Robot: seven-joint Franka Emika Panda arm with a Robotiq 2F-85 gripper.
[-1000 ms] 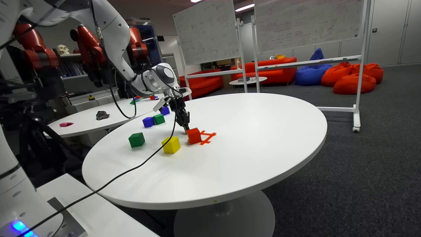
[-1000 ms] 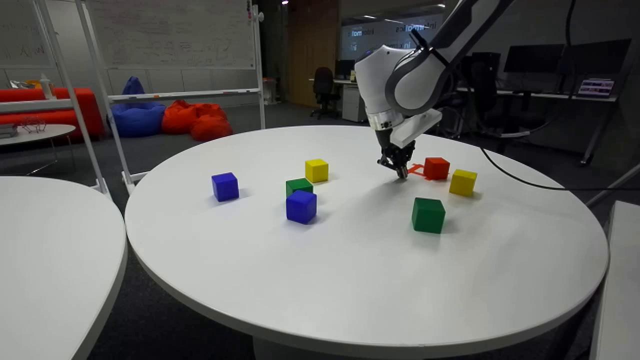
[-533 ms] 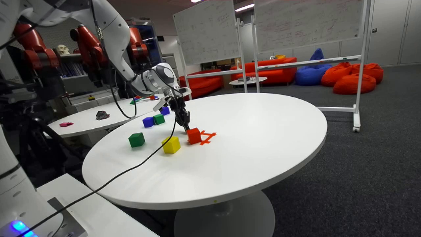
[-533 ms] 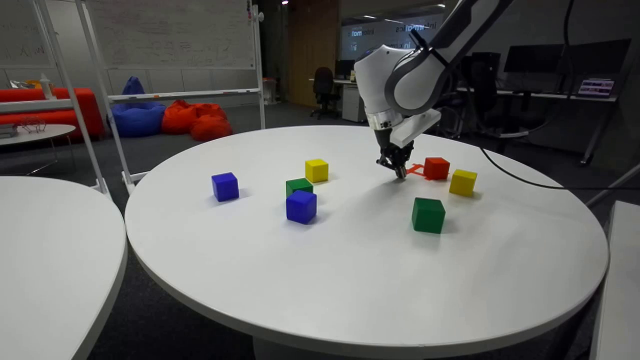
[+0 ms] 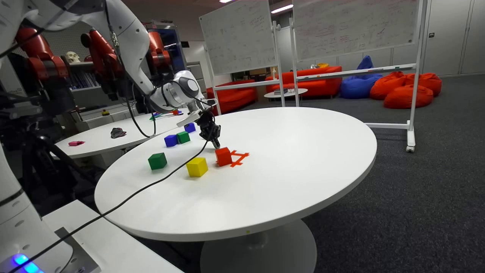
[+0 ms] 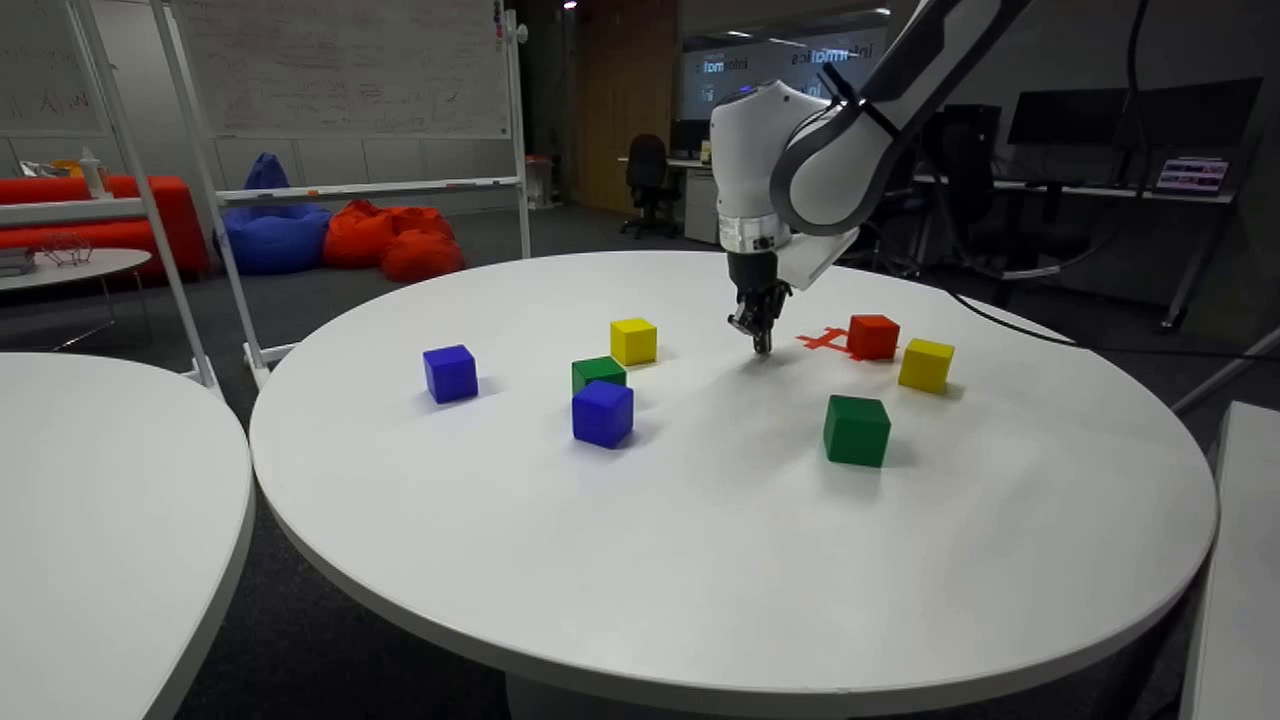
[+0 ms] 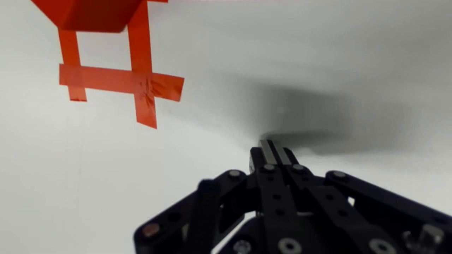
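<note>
- The red cube (image 7: 95,16) is cut off by the top edge of the wrist view and hides part of the red tape (image 7: 106,78) beneath it; both exterior views show the cube resting on the table (image 6: 700,560)
- The jaws are clenched, fingertips (image 7: 268,152) together, near the red cube but apart from it; they seem very low, though whether they touch the table is hard to tell
- Just beside the red cube, on the side away from the jaws, stands the nearer yellow cube (image 6: 925,366), with the nearer green cube (image 6: 857,431) also near the red cube
- Well apart from the red cube, the nearer blue cube (image 6: 603,414) masks the lower part of the farther green cube (image 6: 598,370) in an exterior view
- The farther yellow cube (image 6: 634,341), well apart from the red cube, shows in a single exterior view
- Since half a second ago the jaws have moved away from the red cube, leaving a wider gap in an exterior view, and they stand more upright
- The red cube and the other cubes lie where they did in the earlier frames, while the black cable (image 6: 1180,352) has shifted in both exterior views
</note>
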